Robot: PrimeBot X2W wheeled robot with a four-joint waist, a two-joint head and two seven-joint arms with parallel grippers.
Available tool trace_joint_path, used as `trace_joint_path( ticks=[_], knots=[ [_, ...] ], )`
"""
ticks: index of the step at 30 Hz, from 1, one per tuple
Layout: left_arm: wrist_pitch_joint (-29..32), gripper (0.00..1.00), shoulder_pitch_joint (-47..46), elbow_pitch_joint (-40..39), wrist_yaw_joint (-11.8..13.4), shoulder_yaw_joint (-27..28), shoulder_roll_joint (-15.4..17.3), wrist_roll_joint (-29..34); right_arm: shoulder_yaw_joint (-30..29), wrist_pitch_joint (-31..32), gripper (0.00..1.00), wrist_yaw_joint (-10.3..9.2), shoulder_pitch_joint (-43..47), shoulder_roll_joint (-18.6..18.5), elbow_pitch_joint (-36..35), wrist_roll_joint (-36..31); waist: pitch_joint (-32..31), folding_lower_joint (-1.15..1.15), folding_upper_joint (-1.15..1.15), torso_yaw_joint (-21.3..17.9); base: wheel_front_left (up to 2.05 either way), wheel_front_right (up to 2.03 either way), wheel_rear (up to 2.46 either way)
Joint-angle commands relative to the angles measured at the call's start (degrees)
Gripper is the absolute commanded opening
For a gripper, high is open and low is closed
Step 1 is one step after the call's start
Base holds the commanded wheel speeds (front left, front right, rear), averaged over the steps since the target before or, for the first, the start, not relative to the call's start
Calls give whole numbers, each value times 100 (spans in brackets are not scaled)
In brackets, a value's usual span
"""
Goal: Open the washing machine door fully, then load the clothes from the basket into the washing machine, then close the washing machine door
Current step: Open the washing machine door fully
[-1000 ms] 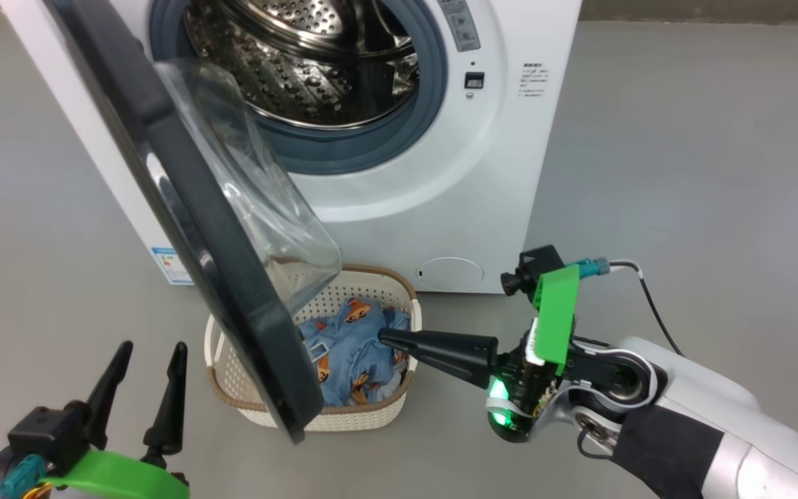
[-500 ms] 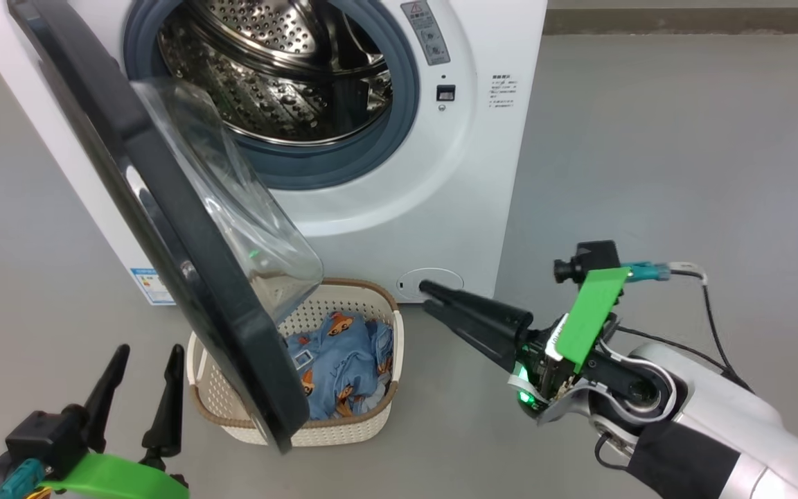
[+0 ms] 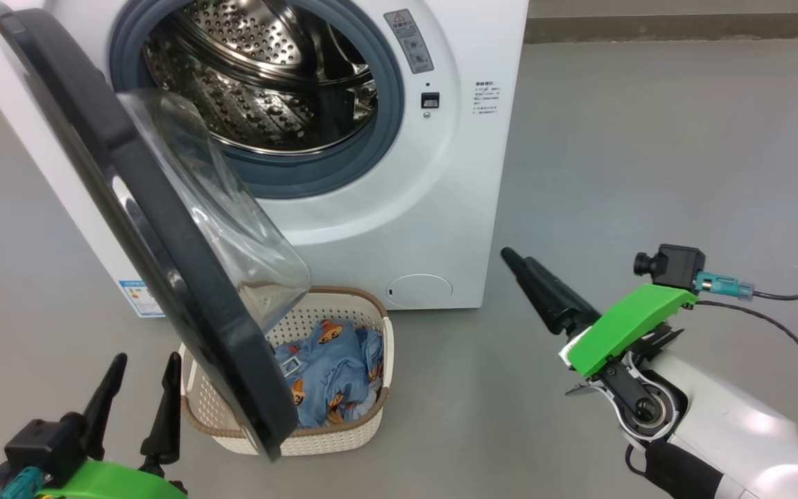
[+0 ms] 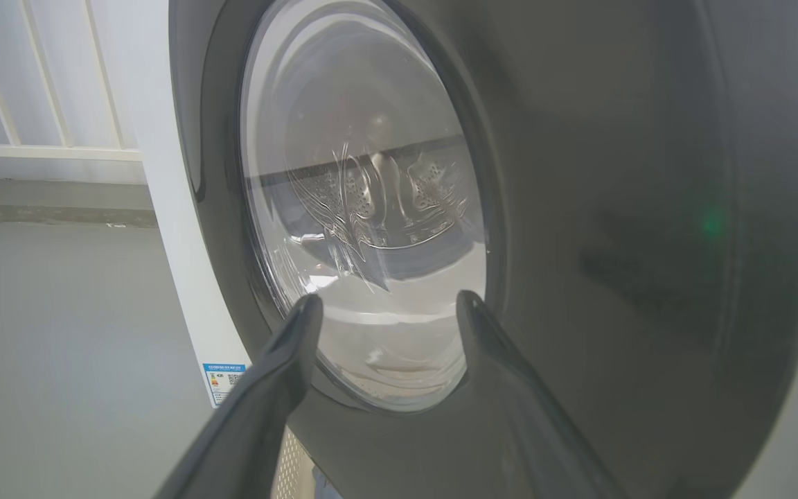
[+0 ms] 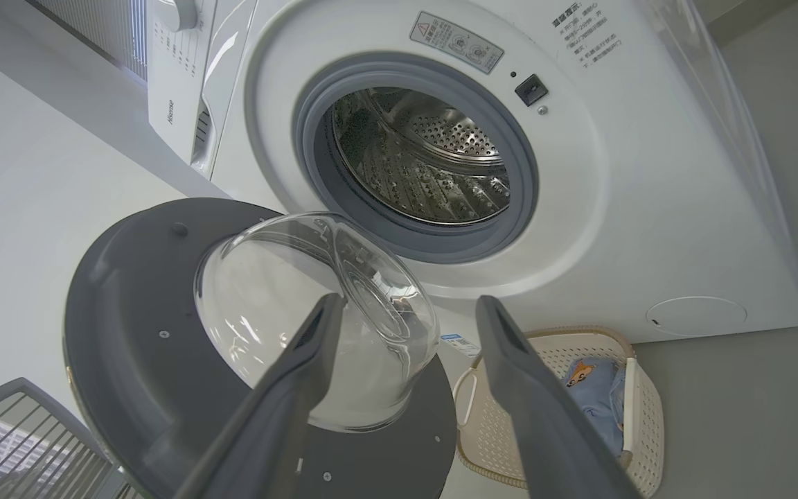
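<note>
Right gripper point(image 5: 409, 299) up, its fingers point(image 5: 288, 388) matt and dark. Between them gleams the perforated steel drum point(image 5: 427, 159), ringed by a dull grey rubber gasket point(image 5: 312, 166). Behind one finger, the washing machine door point(image 5: 129, 333) shows its clear, smooth glass bowl point(image 5: 267, 298). Behind the other sits a perforated cream plastic basket point(image 5: 638, 430) of soft blue cloth clothes point(image 5: 596, 395). The washing machine point(image 5: 614, 229) shell is glossy white.

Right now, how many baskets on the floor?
1. The basket sits on the floor in front of the washing machine, partly behind the open washing machine door. The door may hide others.
</note>
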Motion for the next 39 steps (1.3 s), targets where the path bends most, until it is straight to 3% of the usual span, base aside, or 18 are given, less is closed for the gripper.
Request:
trace_joint_path(
  ticks=[1,4,9,14,19,31,39],
  knots=[
    [-37,100,-76,-134,-15,226,110,37,-102,-141,100,42,29,79,95,-273,-15,0,0,-33,0,0,0],
    [-37,100,-54,-145,-15,247,101,44,-470,-185,100,42,-9,136,465,-1091,-27,0,0,-84,0,0,0],
    [-37,100,-10,-172,-15,292,77,63,-2197,-190,100,42,284,496,993,-3306,-42,0,0,-156,0,0,0],
    [-37,100,17,-167,-15,304,45,78,-3700,-191,100,42,1069,1069,616,-5322,-76,0,0,-188,0,0,0],
    [-37,100,29,-170,-15,307,28,99,-4558,-191,100,42,1766,1496,-9,-6751,-109,0,0,-202,0,0,0],
    [-37,100,94,-163,-15,374,2,120,-5304,-191,100,42,2721,1893,-903,-8533,-146,0,0,-259,0,0,0],
    [-37,100,163,-171,-15,451,-69,170,-5604,-192,100,42,3148,2012,-1323,-9099,-182,0,0,-282,0,0,0]
  ],
)
